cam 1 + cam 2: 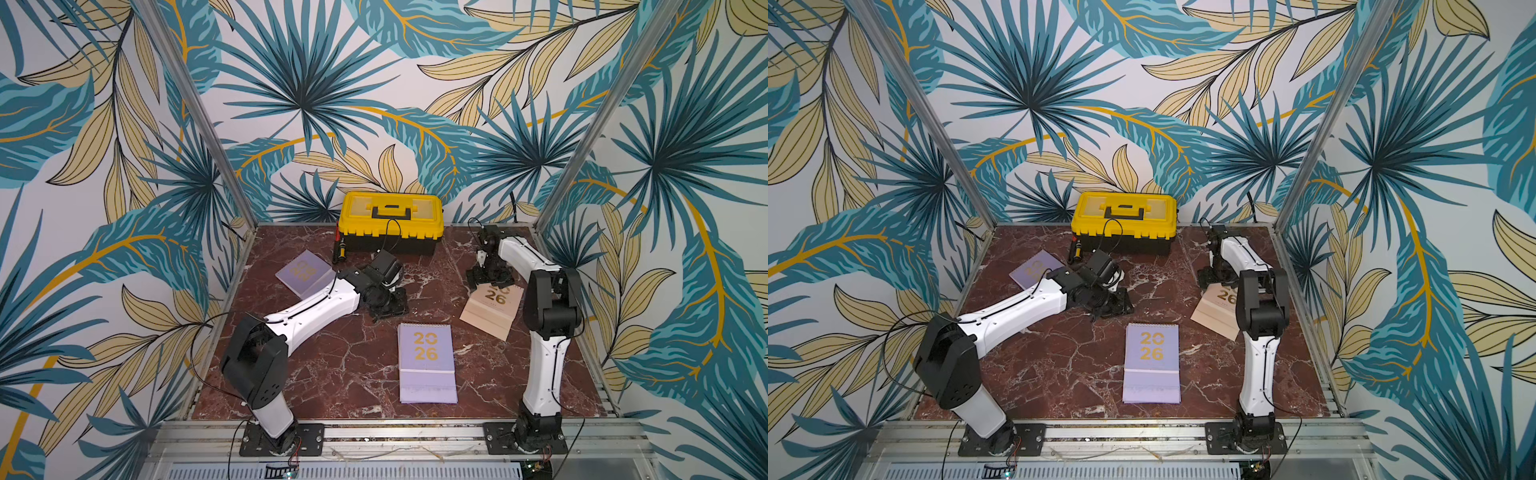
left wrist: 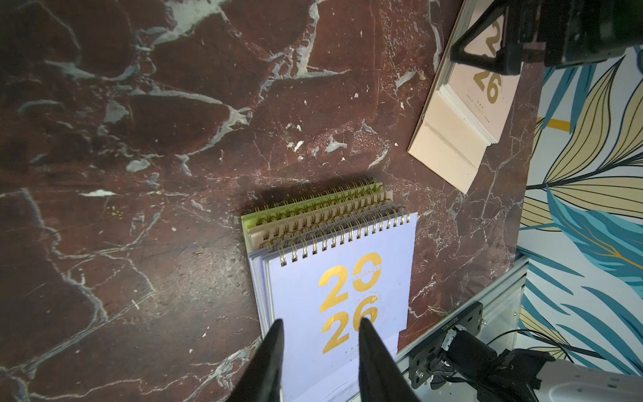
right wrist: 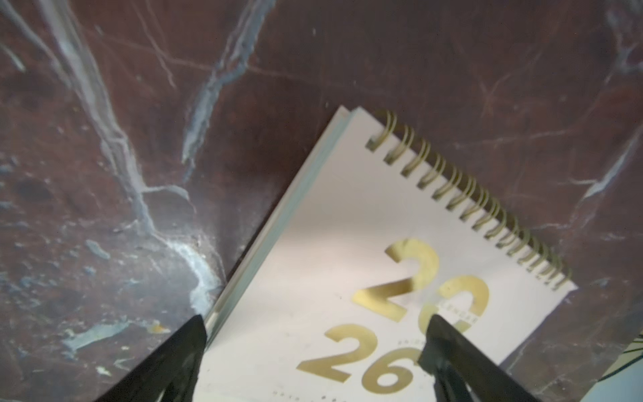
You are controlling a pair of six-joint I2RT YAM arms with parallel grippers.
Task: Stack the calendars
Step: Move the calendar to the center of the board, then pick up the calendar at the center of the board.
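A: How many calendars do you count?
B: Six. The pile (image 1: 427, 365) has four: one green calendar (image 2: 268, 215), one peach calendar (image 2: 259, 238), two lilac calendars (image 2: 348, 278). One loose lilac calendar (image 1: 303, 272) and one loose peach calendar (image 1: 490, 318) lie apart.
A: Anything else?
B: One yellow toolbox (image 1: 390, 224) and two robot arms (image 1: 307, 311).

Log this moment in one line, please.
stack: lilac on top | right hand: open over peach calendar | left hand: open, empty | far lilac calendar: loose

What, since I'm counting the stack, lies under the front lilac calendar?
Under the lilac calendar, the left wrist view shows spiral edges of a second lilac calendar, a peach calendar and, lowest, a green calendar. Their covers are hidden.
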